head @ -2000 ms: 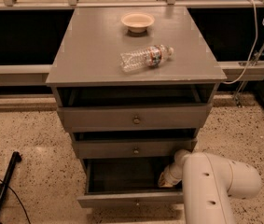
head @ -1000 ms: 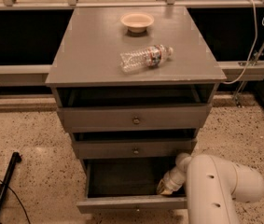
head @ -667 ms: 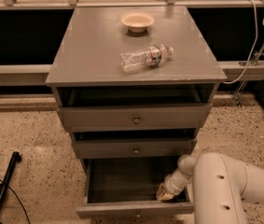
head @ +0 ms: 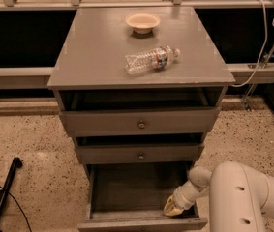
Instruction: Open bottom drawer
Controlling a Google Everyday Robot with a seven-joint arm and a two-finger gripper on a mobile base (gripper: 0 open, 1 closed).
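- Speckled floor (head: 30, 144): fills the view from 3 o'clock through 9 o'clock around the cabinet foot.
- Grey cabinet (head: 102, 66): stands at centre; carries three drawers stacked below its flat top.
- Robot arm (head: 245, 197): white, enters from 5 o'clock; reaches toward 9 o'clock into the lowest opening.
- Bottom drawer (head: 127, 192): sits at 6 o'clock of the view, lowest of the three; extends well out of the cabinet, dark interior exposed, front edge cut by the frame border.
- Top drawer (head: 102, 122): sits just under the cabinet top, slightly out, gap visible above its front.
- Middle drawer (head: 107, 154): lies between the other two, slightly out.
- Plastic bottle (head: 151, 59): lies on its side on the cabinet top, cap toward 2 o'clock.
- Bowl (head: 143, 22): rests upright at 12 o'clock of the bottle, apart from it.
- Gripper (head: 175, 208): sits inside the bottom drawer at its 5 o'clock corner, just behind the front panel; open or closed cannot be told.
- Round knobs (head: 141, 124): one centred on each of the top and middle fronts.
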